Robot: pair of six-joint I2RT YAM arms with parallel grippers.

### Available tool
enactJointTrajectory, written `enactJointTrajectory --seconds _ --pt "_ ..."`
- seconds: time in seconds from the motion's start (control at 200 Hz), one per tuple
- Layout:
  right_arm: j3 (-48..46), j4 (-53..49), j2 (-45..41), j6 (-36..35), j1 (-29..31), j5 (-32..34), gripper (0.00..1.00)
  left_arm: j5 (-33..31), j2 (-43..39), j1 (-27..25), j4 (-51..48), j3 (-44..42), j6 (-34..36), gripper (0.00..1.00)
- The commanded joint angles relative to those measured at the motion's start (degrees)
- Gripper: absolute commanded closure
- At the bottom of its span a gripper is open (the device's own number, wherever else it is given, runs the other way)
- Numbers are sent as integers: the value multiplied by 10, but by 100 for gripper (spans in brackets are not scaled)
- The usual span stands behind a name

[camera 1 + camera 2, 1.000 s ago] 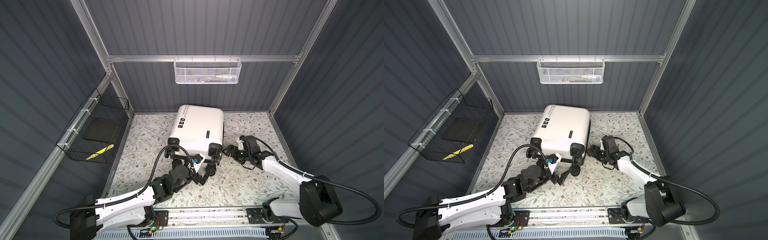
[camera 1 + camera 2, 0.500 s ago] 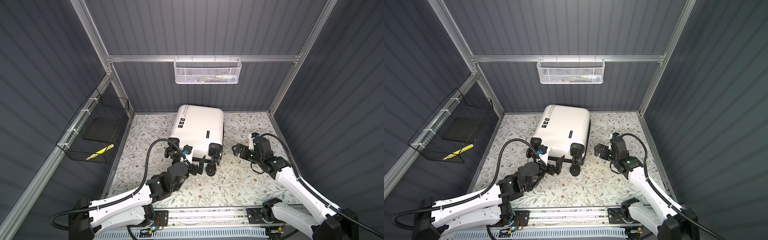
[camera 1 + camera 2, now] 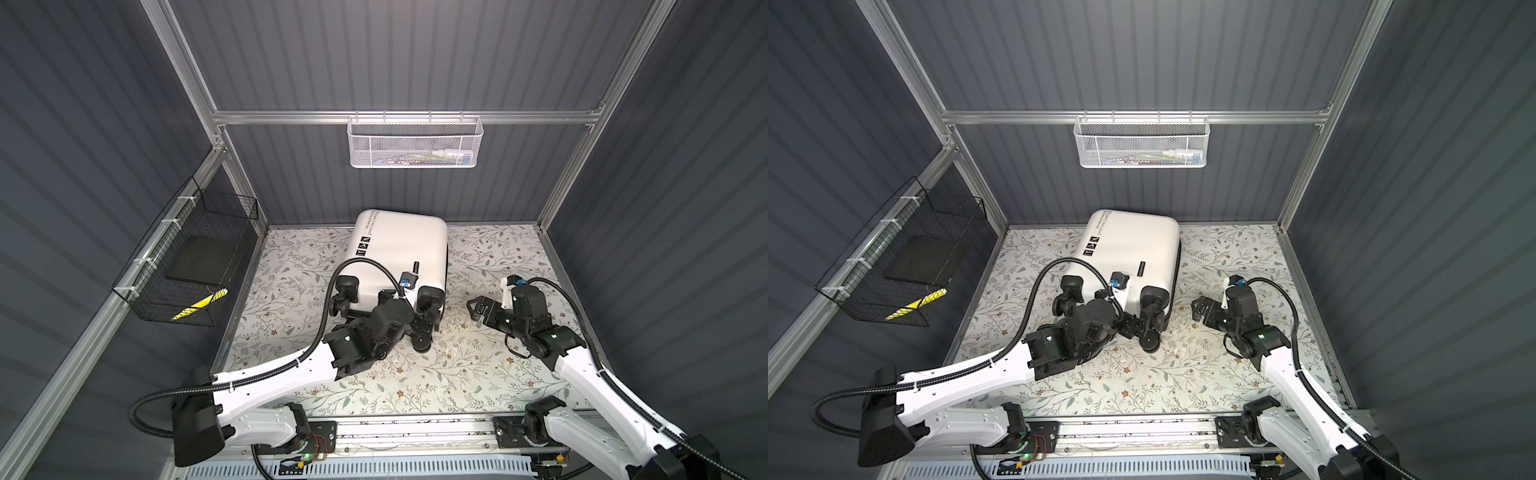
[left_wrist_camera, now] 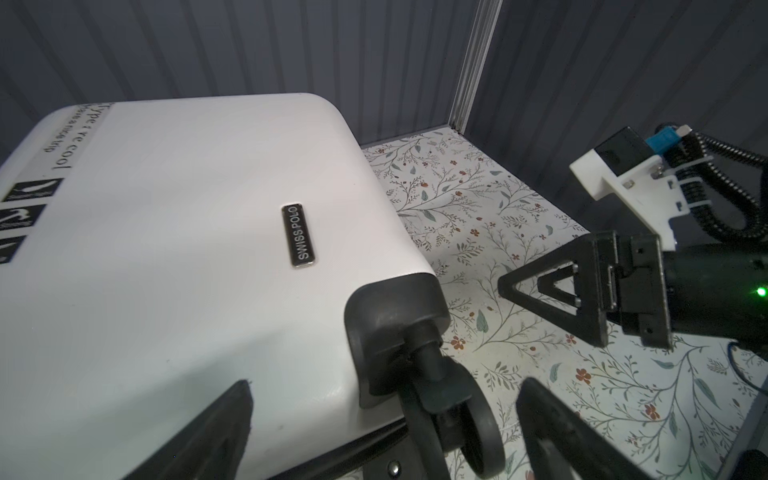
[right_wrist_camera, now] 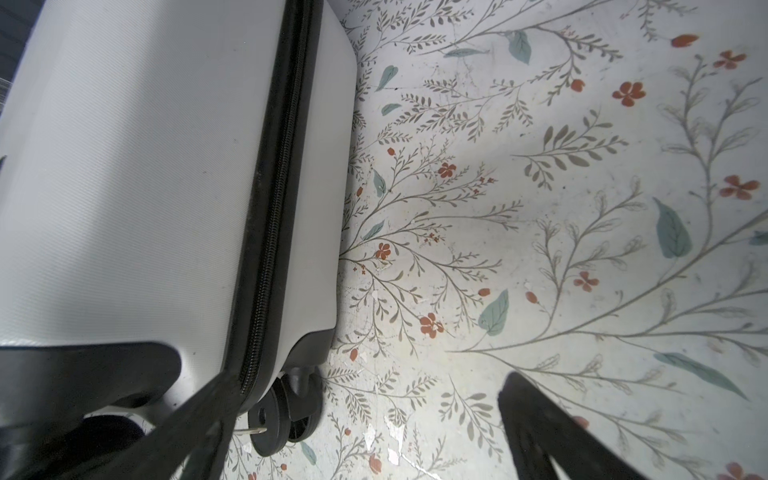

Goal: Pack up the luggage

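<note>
The closed white suitcase (image 3: 399, 253) lay flat toward the back of the flowered table (image 3: 478, 257), and with the left gripper (image 3: 420, 323) spread wide about a near wheel (image 4: 453, 415) and the right gripper (image 3: 473, 309) spread empty near its side, steadying the shell before working the zipper (image 5: 270, 232) looked wisest.

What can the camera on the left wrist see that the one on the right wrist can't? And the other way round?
Left wrist only: the SWISS POLO badge, the black writing and the right gripper off to one side. Right wrist only: the black zipper running along the side of the case. Both: the white suitcase, a black wheel and the flowery floor.
</note>
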Motion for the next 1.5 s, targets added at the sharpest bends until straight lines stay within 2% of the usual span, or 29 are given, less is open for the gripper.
enactJointTrajectory --seconds 0.0,0.16,0.365,0.53,0.72,0.845,0.995,1.166,1.326,1.446,1.491 --pt "-8 6 10 3 -2 10 1 12 19 0 -29 18 -29 0" --pt "-5 7 30 -21 -1 -11 1 -2 47 0 -22 32 -39 0" --pt "-18 39 19 -45 -1 -83 1 -17 76 0 -64 79 -58 0" --pt "-40 38 -5 -37 0 -90 1 -2 75 0 -79 78 -102 0" --pt "-64 41 -22 -25 0 -97 2 8 84 -3 -56 65 -112 0" --pt "-80 46 -32 -15 0 -107 2 -17 97 -19 -51 71 -112 0" --pt "-95 42 -47 -17 -1 -108 2 -92 121 -63 -81 92 -107 0" --pt "-102 37 -61 -17 -1 -112 2 -158 136 -95 -109 83 -167 1" --pt "-98 35 -59 -21 -1 -127 3 -168 153 -96 -116 77 -198 3" --pt "-97 35 -58 -23 -1 -128 3 -168 160 -96 -101 73 -193 7" --pt "-98 35 -58 -24 0 -153 4 -162 164 -96 -96 75 -188 7"
